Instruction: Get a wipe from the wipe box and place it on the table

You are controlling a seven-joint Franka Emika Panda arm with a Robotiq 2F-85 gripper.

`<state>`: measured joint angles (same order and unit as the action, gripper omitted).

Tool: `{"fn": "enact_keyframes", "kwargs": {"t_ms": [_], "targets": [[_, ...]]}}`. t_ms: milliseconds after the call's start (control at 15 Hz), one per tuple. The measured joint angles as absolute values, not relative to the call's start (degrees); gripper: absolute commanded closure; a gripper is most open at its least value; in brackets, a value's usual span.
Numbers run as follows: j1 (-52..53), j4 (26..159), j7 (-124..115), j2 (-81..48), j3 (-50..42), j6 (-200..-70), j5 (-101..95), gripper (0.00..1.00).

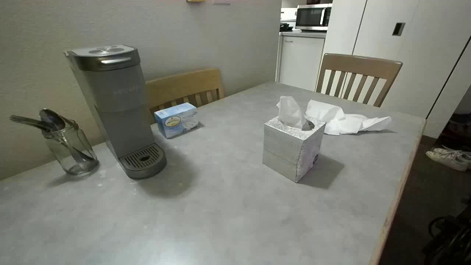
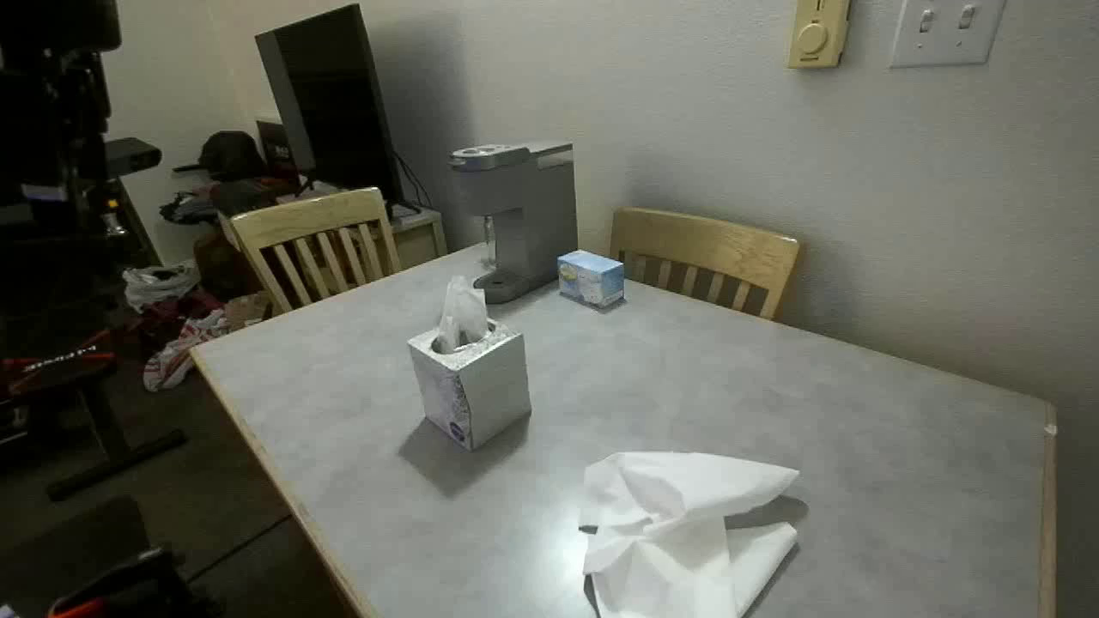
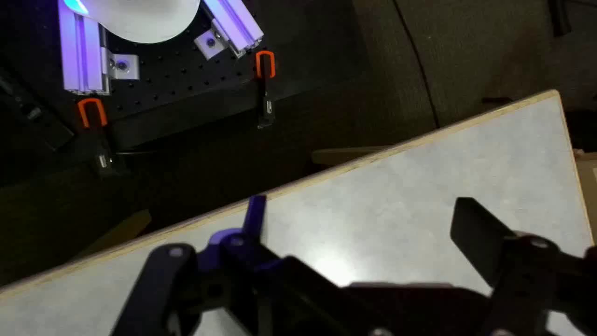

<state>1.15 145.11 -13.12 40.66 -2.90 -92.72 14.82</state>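
The wipe box is a grey-white patterned tissue box (image 1: 281,151), upright on the grey table (image 1: 220,217); in an exterior view it also shows here (image 2: 496,390). A white wipe (image 1: 290,110) sticks up from its top opening, also seen in an exterior view (image 2: 464,313). A crumpled white wipe (image 1: 347,119) lies spread on the table beside the box, apart from it, and shows in both exterior views (image 2: 687,506). My gripper (image 3: 364,217) is open and empty in the wrist view, above the table near its edge. The box and wipes are out of the wrist view.
A grey coffee maker (image 1: 117,106), a glass jar with cutlery (image 1: 75,154) and a blue tea box (image 1: 177,121) stand along the wall side. Wooden chairs (image 2: 713,249) surround the table. The dark robot arm (image 2: 51,129) is at an exterior view's edge. Orange clamps (image 3: 266,65) hold the robot base.
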Motion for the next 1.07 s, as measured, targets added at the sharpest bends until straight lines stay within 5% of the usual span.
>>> {"fn": "enact_keyframes", "kwargs": {"t_ms": [1067], "targets": [[1.05,146.45,-11.61,40.25,-1.91,-93.25,14.97,0.00]]}}
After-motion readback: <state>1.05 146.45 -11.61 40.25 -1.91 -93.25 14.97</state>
